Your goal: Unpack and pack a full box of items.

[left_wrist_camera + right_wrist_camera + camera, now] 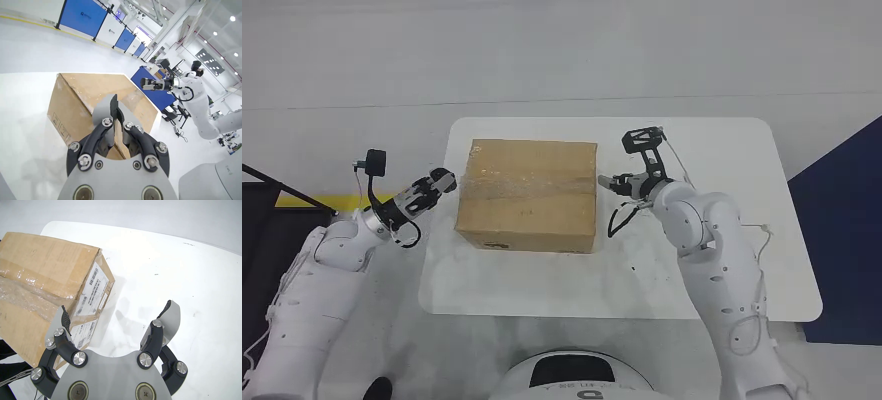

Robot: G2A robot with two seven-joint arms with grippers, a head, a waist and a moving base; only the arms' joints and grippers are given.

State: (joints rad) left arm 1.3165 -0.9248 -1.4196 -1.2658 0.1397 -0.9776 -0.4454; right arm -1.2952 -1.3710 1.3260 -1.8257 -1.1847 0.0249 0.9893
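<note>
Currently we log the cardboard box [527, 195] lying between the two grippers, flaps down and sealed along its top seam with crinkled clear tape [22, 289]. It rests on the white table [692, 250].

Left gripper [116, 111]: fingers drawn together with only a sliver of gap and nothing held between them. The box's near end sits straight ahead of the fingertips. In the top view the tips are just beside that end face, and we cannot tell whether they touch it. A side face with small printed handling symbols runs away from this gripper on one flank.

Right gripper [116, 306]: fingers spread wide apart and nothing held. The opposite end face of the box stands directly ahead of it and carries white shipping labels [94, 291] with barcodes. One finger [65, 317] overlaps the upper edge of that labelled face in the wrist view, while the other finger hangs over bare table beside the box. From above, the tips are very near the end face, but we cannot confirm contact.

Both grippers face each other across the length of the box low above the table. The table beyond the right gripper shows a few small dark marks [156, 274].
</note>
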